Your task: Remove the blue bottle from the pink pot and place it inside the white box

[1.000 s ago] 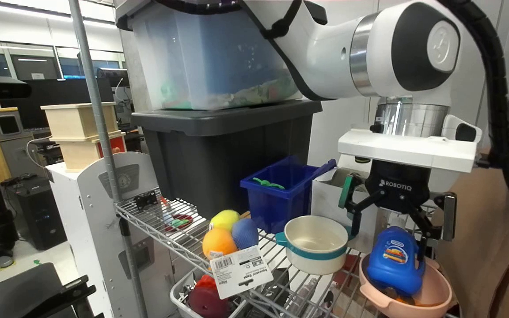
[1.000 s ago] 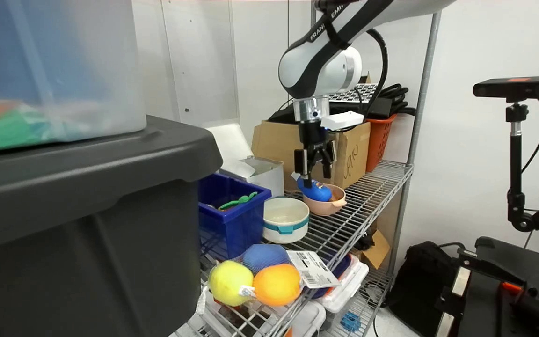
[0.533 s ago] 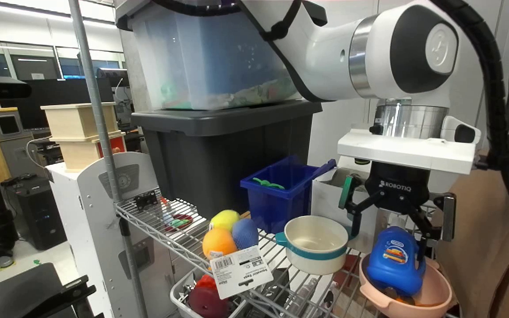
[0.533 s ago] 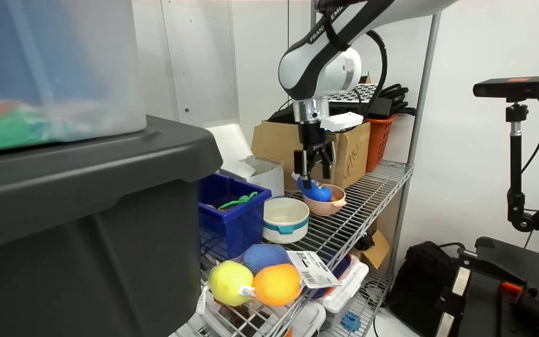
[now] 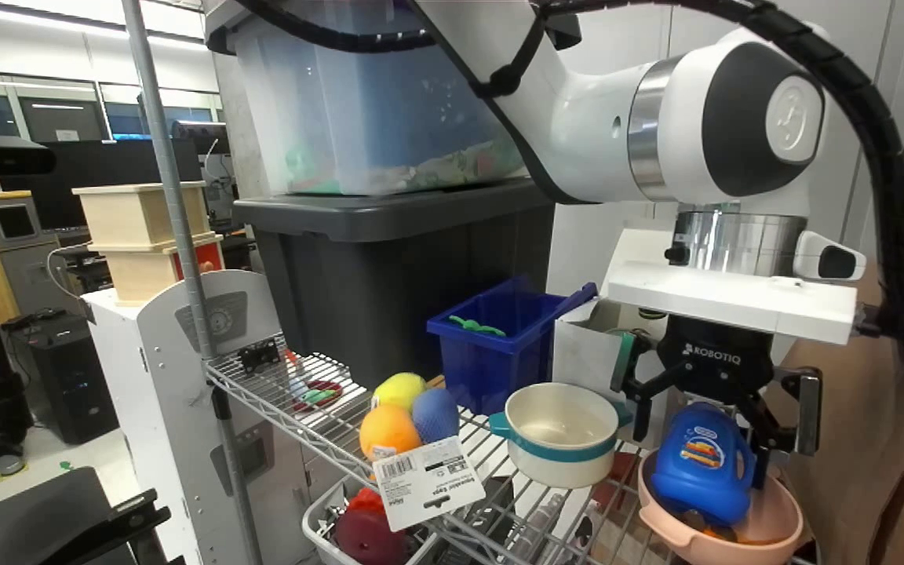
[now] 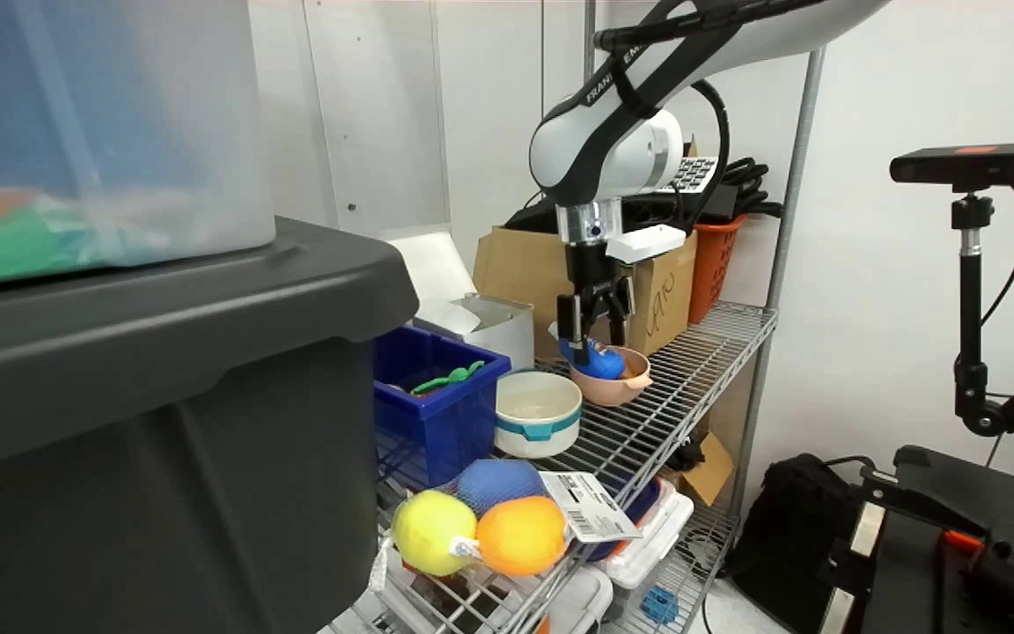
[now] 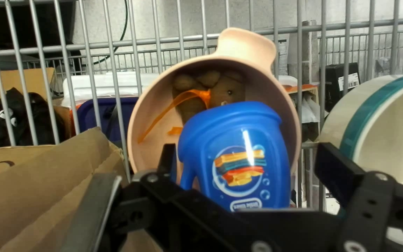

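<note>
Bottle [image 5: 703, 471], squat and bright blue, lies tilted inside the pink pot [image 5: 770, 514], its broad base low and near, its long axis slanting up toward the far side. Its white neck, in an exterior view, points up and left, to the side where the white box [image 6: 507, 339] stands with its flap upright. The label faces upward; in the wrist view its print reads upside down and the handle sits on the left. The gripper [image 5: 701, 447] has its fingers spread, one on each side of the bottle; I cannot tell whether the one by the handle touches it. A brown figure [image 7: 226, 85] with an orange strip [image 7: 201, 93] shares the pot.

Beneath runs a wire shelf [image 6: 740, 335]. In both exterior views a cream bowl [image 5: 566, 467] with a teal band stands left of the pot, and a dark-blue bin [image 5: 491, 353] left of that. Netted balls [image 6: 522, 534] with a card [image 6: 591, 506] lie nearer. A cardboard box [image 6: 661, 295] and an orange basket [image 6: 714, 269] occupy the far end. Pale wall panels [image 6: 375, 114] rise behind; wooden boxes [image 5: 138, 220] sit on a white cabinet [image 5: 162, 353] at left, and a black camera [image 6: 982, 167] on its mount at right.
</note>
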Action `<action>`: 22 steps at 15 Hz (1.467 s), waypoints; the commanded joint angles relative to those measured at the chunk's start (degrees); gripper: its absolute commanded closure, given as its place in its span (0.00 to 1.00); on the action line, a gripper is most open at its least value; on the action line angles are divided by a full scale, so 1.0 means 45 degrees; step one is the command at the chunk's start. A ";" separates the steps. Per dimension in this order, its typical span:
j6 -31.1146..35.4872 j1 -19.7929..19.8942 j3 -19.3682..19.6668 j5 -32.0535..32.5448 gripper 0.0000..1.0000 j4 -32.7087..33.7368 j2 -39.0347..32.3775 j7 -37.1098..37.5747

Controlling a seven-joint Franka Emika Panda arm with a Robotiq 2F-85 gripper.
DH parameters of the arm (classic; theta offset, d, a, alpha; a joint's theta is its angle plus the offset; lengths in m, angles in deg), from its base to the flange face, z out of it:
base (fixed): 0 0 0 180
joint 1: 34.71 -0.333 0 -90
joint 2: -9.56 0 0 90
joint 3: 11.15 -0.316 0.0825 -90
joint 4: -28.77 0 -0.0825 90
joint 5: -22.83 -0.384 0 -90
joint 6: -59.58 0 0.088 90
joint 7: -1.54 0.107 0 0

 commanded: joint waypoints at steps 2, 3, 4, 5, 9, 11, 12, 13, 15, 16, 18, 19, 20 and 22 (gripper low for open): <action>0.0088 0.0061 -0.0027 0.0010 0.00 0.0728 -0.0555 0.0066; 0.0069 0.0059 -0.0024 0.0008 0.00 0.0789 -0.0612 0.0088; 0.0093 0.0060 -0.0027 0.0009 0.00 0.0835 -0.0661 0.0089; 0.0101 0.0066 -0.0031 0.0009 0.00 0.0905 -0.0720 0.0079; 0.0111 0.0105 -0.0034 -0.0019 0.28 0.1181 -0.0973 0.0107; 0.0103 0.0122 -0.0051 -0.0028 0.42 0.1303 -0.1053 0.0082; 0.0049 0.0137 -0.0107 -0.0082 0.50 0.1341 -0.1007 0.0045; 0.0022 0.0158 -0.0137 -0.0105 0.56 0.1362 -0.0964 0.0007; 0.0017 0.0200 -0.0133 -0.0106 0.58 0.1426 -0.0962 -0.0027; 0.0018 0.0228 -0.0135 -0.0110 0.58 0.1447 -0.0960 -0.0046; 0.0030 0.0277 -0.0152 -0.0129 0.58 0.1429 -0.0923 -0.0077; 0.0027 0.0301 -0.0162 -0.0132 0.58 0.1424 -0.0911 -0.0109; 0.0048 0.0320 -0.0166 -0.0126 0.58 0.1379 -0.0861 -0.0150; 0.0079 0.0360 -0.0189 -0.0146 0.58 0.1312 -0.0735 -0.0190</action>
